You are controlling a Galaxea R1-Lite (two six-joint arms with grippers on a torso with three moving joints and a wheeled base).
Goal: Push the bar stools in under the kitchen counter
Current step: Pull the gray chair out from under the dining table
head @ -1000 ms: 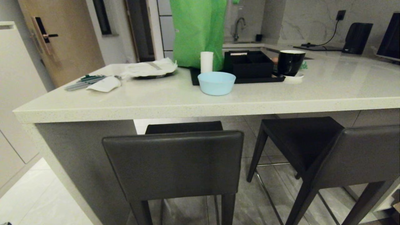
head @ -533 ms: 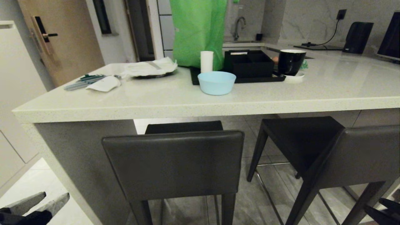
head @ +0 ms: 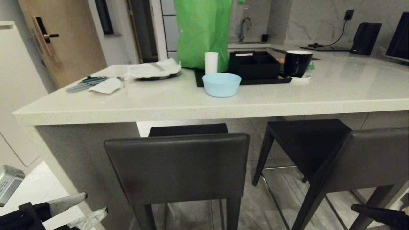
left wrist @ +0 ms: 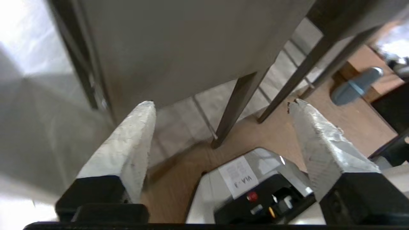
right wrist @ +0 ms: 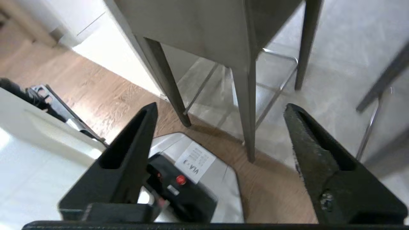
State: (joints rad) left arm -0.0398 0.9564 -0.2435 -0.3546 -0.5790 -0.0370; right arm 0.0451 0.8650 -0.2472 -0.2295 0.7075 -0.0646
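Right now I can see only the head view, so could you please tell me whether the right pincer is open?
Observer: Yes. The right wrist view shows the right pincer open wide, with nothing between its fingers.
Operator: Thank you. What lies ahead of it?
Observer: The dark legs and thin footrest bars of a bar stool, which the fingers are not touching.
Operator: And the left pincer?
Observer: The left wrist view shows the left pincer open wide and empty too.
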